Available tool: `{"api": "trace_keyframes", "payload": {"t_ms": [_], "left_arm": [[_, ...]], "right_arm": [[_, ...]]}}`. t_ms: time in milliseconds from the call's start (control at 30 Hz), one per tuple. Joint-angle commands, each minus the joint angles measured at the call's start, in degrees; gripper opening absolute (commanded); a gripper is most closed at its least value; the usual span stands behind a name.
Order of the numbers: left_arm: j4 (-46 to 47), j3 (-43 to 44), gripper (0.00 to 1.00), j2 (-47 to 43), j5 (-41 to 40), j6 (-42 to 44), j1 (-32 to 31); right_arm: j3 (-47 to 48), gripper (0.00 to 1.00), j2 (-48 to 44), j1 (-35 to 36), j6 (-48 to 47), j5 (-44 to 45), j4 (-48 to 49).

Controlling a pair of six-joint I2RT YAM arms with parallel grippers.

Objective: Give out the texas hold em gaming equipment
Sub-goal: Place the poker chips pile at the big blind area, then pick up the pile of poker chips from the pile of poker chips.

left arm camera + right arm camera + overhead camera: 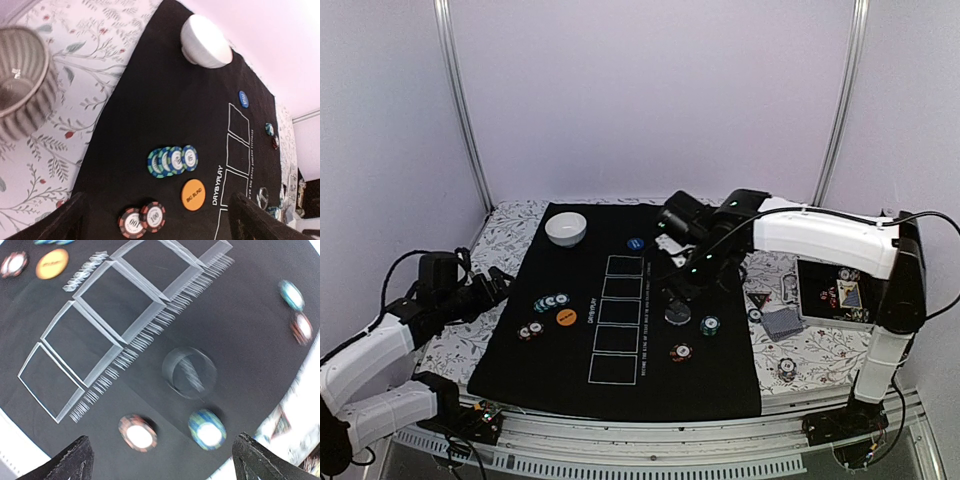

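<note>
The black mat [620,370] carries a fanned row of teal chips [172,160], two red chips [141,218] and an orange disc [193,194] on its left side. My left gripper [159,212] hovers open above the red chips and holds nothing; from above it sits at the mat's left edge [498,285]. My right gripper [162,450] is open and empty over the mat's right half [682,290]. Below it lie a black disc [189,372], a red chip [137,432] and a teal chip [206,428]. A blue disc [636,243] lies near the far edge.
A white bowl [566,228] stands at the mat's far left corner. Off the mat to the right lie grey-blue cards [782,323], a small triangle [758,297], a loose chip [787,368] and a dark tray [835,295]. Five white rectangles [620,315] run down the mat's middle.
</note>
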Motion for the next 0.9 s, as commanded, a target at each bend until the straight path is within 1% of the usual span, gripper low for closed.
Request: {"api": "trace_keyframes", "payload": {"t_ms": [0, 67, 100, 200, 267, 333, 433, 600, 767, 867], "left_arm": [[-3.95, 6.65, 0.98, 1.67, -12.90, 6.82, -8.35], [-4.33, 9.14, 0.98, 4.13, -15.97, 8.49, -11.71], [-4.13, 10.02, 0.98, 5.59, -16.25, 9.01, -12.67], [-2.23, 11.35, 0.98, 9.42, -15.47, 10.03, -14.09], [-0.79, 11.78, 0.98, 11.79, -14.60, 10.22, -14.61], [0.13, 12.30, 0.98, 13.41, -13.71, 10.51, -15.02], [0.39, 12.93, 0.98, 14.33, -12.97, 11.22, -15.39], [0.06, 12.38, 0.98, 12.54, -13.89, 12.04, -15.49], [0.06, 11.86, 0.98, 11.36, -14.25, 11.91, -15.45], [0.12, 12.11, 0.98, 11.69, -14.29, 12.08, -15.49]], "right_arm": [[-9.09, 0.99, -12.20, -8.09, 7.91, -2.34, -8.52], [-16.90, 0.99, -16.54, -10.36, 12.32, -2.82, -11.87], [-18.86, 0.99, -18.74, -11.13, 13.73, -3.80, -12.97], [-28.98, 0.99, -23.56, -12.21, 18.30, -8.69, -13.23], [-34.19, 0.99, -24.34, -12.34, 20.88, -8.72, -13.75], [-37.53, 0.99, -24.19, -12.79, 23.30, -6.57, -13.93], [-40.35, 0.99, -24.71, -14.67, 24.44, -6.67, -11.43], [-45.69, 1.00, -23.75, -16.41, 23.75, -9.81, -6.37], [-47.90, 0.86, -23.48, -17.20, 23.60, -9.80, -5.86], [-48.19, 0.73, -23.91, -17.26, 23.65, -9.87, -5.85]]}}
